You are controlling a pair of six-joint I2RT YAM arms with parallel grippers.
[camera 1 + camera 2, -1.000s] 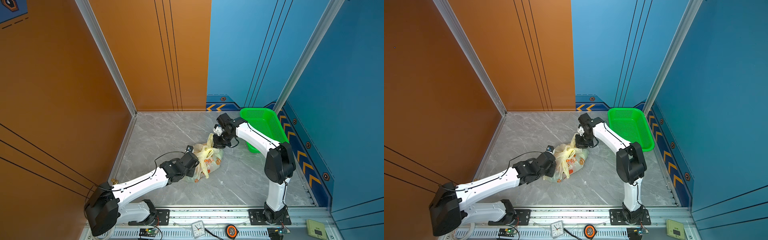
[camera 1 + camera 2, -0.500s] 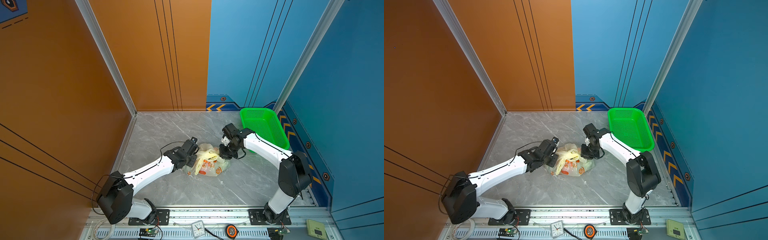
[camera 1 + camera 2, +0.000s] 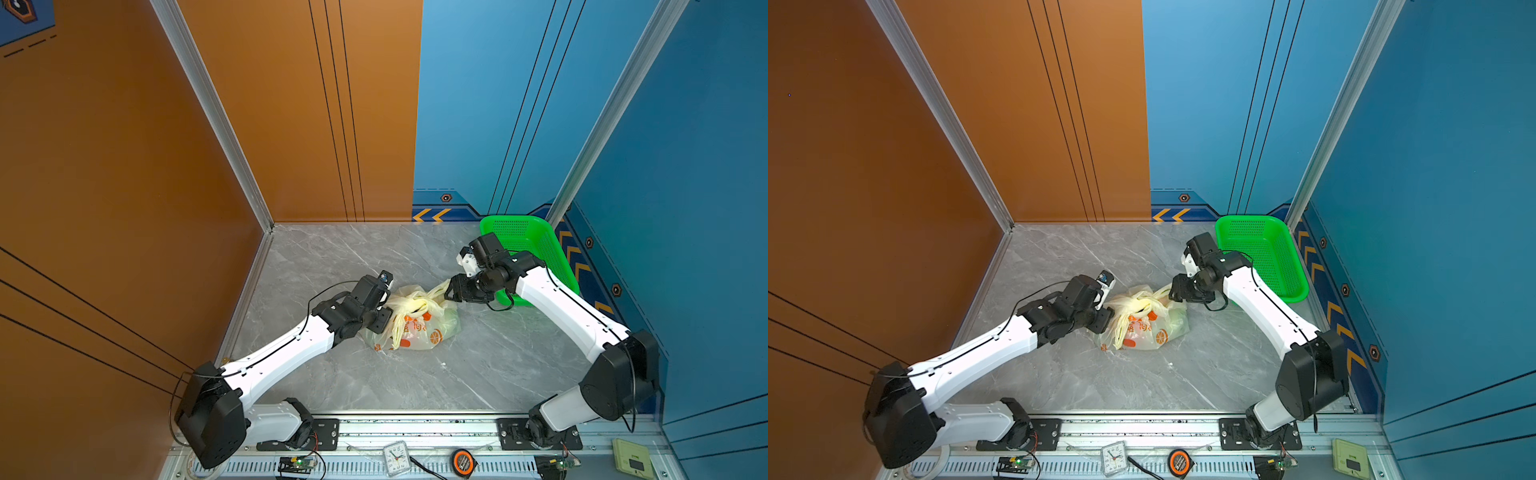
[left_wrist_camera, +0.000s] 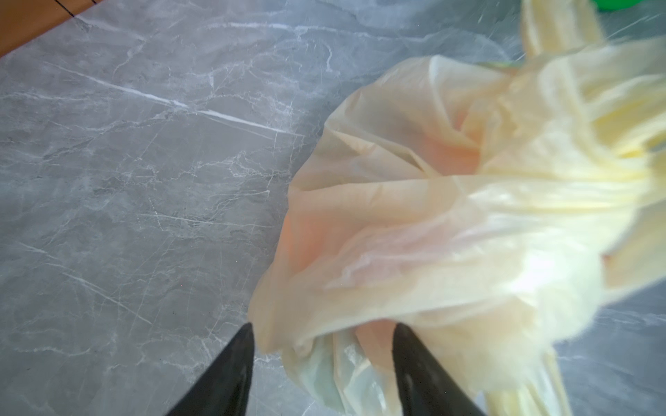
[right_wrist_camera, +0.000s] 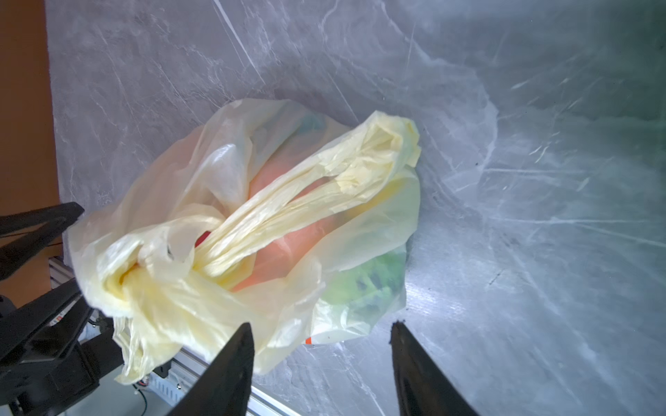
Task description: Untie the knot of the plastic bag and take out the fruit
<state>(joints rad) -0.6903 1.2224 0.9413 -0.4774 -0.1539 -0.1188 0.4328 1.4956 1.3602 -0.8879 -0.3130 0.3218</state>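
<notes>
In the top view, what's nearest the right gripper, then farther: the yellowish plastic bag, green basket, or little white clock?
1. Pale yellow translucent plastic bag, beside the right gripper.
2. Bright green perforated plastic basket, back corner.
3. Small white clock, on the front rail.

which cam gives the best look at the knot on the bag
The right wrist view: the knot is close and fairly sharp, straps running into it. In both top views it is a tiny pale bunch atop the plastic bag. The left wrist view is blurred; the knot cannot be picked out.
</notes>
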